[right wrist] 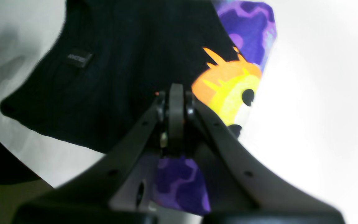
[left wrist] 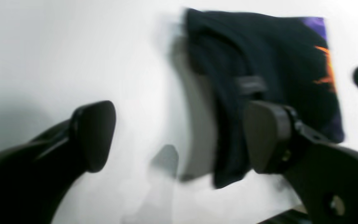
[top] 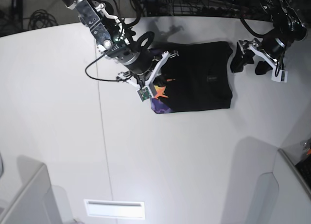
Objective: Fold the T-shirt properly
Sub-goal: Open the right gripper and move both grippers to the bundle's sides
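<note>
The T-shirt [top: 194, 78] lay folded into a rough rectangle on the white table [top: 146, 161], black side up, with the orange and purple print showing along its edge near the right gripper [right wrist: 176, 102]. That gripper's jaws were pressed together over the printed edge; whether cloth was pinched between them could not be told. The left gripper [left wrist: 179, 137] stood spread wide, just beside the shirt's other end, holding nothing.

Both arms [top: 104, 32] are black and grey with white brackets near the wrists and a looping black cable. The left gripper [left wrist: 179, 137] has dark rounded pads; the right gripper [right wrist: 176, 109] shows grey perforated fingers with small screws.
</note>
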`<state>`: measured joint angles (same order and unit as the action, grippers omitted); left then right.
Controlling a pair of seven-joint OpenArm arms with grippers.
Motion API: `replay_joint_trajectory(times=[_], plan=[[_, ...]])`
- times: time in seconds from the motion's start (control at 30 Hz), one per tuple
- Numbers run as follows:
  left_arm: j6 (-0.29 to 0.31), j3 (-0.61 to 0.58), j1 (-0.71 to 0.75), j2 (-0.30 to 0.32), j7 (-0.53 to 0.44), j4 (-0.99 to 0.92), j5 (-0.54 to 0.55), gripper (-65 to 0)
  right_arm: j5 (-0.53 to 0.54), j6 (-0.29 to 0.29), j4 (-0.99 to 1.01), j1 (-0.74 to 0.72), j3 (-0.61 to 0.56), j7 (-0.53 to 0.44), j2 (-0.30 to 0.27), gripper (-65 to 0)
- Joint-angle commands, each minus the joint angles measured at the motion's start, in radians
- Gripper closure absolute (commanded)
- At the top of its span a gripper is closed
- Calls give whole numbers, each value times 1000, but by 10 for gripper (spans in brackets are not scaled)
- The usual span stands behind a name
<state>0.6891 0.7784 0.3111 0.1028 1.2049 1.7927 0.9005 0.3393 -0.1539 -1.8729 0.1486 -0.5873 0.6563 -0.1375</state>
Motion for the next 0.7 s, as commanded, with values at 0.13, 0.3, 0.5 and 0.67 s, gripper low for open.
replay_joint_trajectory(times=[0.13,0.3,0.5,0.67], plan=[[-49,-113,-57,12,-21,-113,27,-629,2,7,-21,-8,-3,-22,5,0],[-59,-129,-120,-13,-23,-219,22,-609,2,7,-21,-7,3,-22,5,0],[-128,-222,-157,-18,-24,-279,22,-528,2,7,-21,21,34,-28,5,0],[-154,-296,-158,-15,-90,-313,22,-485,2,7,-23,62,122,-30,12,0]])
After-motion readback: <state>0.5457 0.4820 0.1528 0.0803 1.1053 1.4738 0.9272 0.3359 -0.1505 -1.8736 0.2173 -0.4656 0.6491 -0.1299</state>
